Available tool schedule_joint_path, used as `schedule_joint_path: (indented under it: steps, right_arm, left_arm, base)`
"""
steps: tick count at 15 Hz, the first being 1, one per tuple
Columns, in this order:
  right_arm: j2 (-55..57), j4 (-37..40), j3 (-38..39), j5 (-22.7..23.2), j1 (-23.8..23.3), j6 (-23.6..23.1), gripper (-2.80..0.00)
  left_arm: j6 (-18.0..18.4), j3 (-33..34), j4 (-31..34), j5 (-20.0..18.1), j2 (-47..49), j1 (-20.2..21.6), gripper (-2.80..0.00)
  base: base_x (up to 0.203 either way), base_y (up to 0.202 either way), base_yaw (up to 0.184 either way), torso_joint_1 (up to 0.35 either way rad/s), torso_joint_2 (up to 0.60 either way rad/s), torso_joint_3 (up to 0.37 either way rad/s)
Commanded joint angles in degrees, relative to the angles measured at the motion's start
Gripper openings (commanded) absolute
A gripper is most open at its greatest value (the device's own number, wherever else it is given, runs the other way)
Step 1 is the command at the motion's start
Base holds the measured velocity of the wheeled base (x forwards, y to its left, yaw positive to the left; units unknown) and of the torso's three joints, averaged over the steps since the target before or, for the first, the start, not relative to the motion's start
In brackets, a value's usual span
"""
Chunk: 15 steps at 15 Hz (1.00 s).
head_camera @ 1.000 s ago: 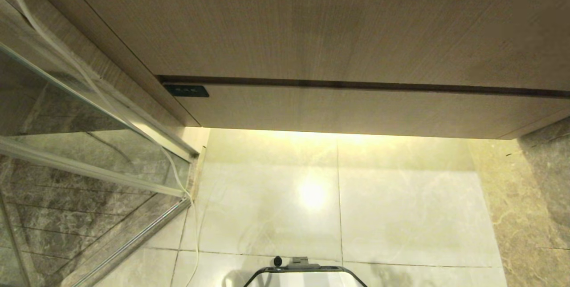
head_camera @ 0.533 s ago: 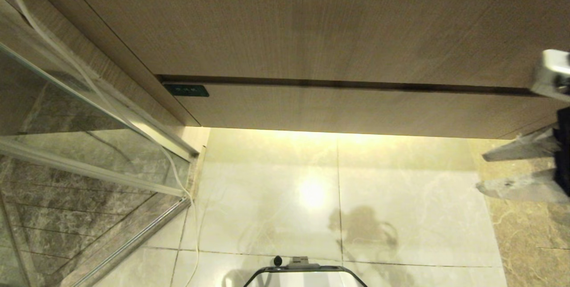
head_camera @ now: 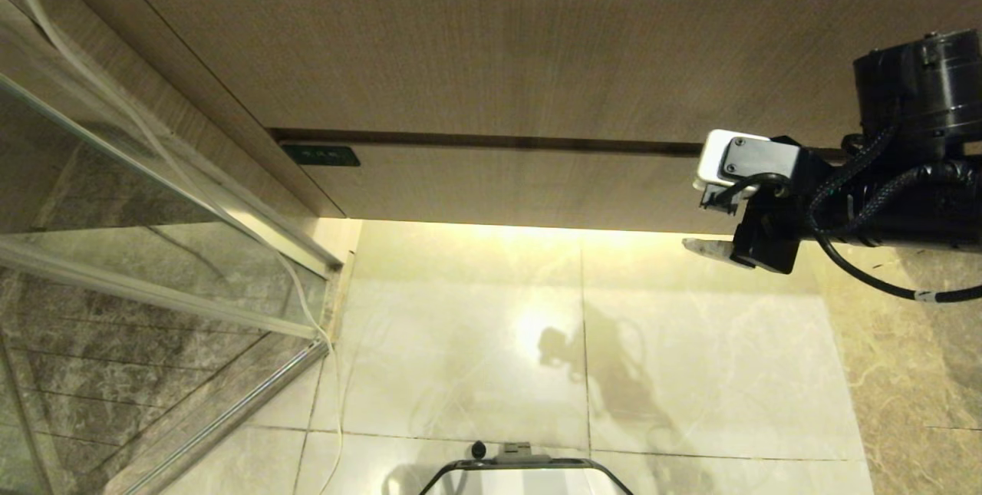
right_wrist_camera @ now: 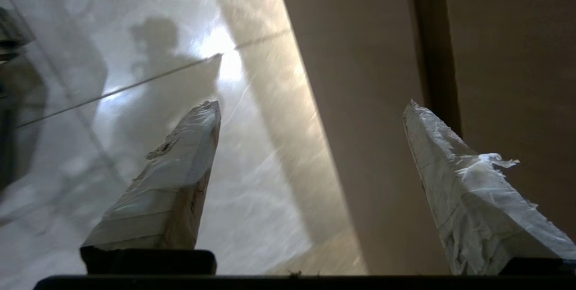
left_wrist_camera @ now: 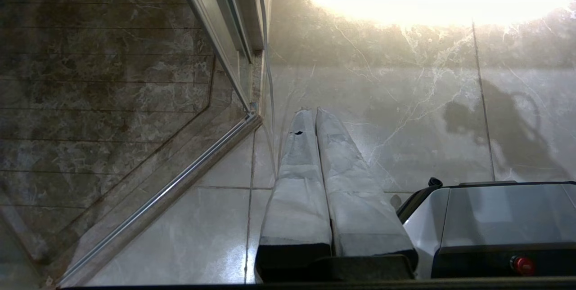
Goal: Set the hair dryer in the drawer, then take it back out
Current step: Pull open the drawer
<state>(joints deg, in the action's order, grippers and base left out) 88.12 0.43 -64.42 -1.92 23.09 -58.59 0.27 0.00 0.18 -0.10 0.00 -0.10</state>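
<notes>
Glossy cream marble floor tiles [head_camera: 476,341] run under a wood-grain cabinet; the drawer [head_camera: 522,184], shut, carries a small black label [head_camera: 320,156] at its left corner. A glass shower partition [head_camera: 115,196] stands left. The right hand [right_wrist_camera: 310,110] hangs open and empty before the drawer; the left hand [left_wrist_camera: 313,114] is closed above the floor. The hair dryer is nowhere visible.

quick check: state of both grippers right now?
Left gripper: shut, holding nothing, parked low over the floor.
Right gripper: jaws open, empty, in front of the closed drawer.
</notes>
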Motion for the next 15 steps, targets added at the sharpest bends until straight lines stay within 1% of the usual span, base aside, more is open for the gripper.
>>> schedule_joint_path:
  steps: [1,2,3,5,6,9,13,15]
  right_arm:
    - [-0.1,-9.9,5.3,4.7,-2.4,-3.8,0.00]
    - [-0.1,-15.9,8.1,5.7,-3.7,-5.9,0.00]
    - [-0.2,-20.2,10.3,8.0,-5.5,-9.0,0.00]
    - [0.2,-21.2,11.2,13.5,-9.2,-14.0,0.00]
    - [1.1,-21.8,11.0,14.5,-9.9,-14.7,0.00]
    - [4.1,-24.9,10.0,14.8,-10.8,-14.5,0.00]
    - [6.5,-25.1,9.5,14.8,-11.2,-14.8,0.00]
    - [8.8,-24.9,7.2,14.7,-11.2,-14.5,0.00]
  left_arm:
    - [0.0,0.1,0.0,0.0,0.0,0.0,-2.80]
    - [0.0,0.1,0.0,0.0,0.0,-0.1,-2.80]
    - [0.0,0.0,0.0,0.0,0.0,0.0,-2.80]
    - [0.0,0.1,0.0,0.0,0.0,0.0,-2.80]
    - [0.0,0.0,0.0,0.0,0.0,0.0,-2.80]
    - [0.0,0.0,0.0,0.0,0.0,0.0,-2.80]
    - [0.0,0.1,0.0,0.0,0.0,-0.1,-2.80]
    - [0.0,0.1,0.0,0.0,0.0,0.0,-2.80]
  base:
    - [0.000,0.000,0.000,0.000,0.00,0.000]
    - [0.000,0.000,0.000,0.000,0.00,0.000]
    - [0.000,0.000,0.000,0.000,0.00,0.000]
    - [0.000,0.000,0.000,0.000,0.00,0.000]
    - [0.000,0.000,0.000,0.000,0.00,0.000]
    - [0.000,0.000,0.000,0.000,0.00,0.000]
    - [0.000,0.000,0.000,0.000,0.00,0.000]
    - [0.000,0.000,0.000,0.000,0.00,0.000]
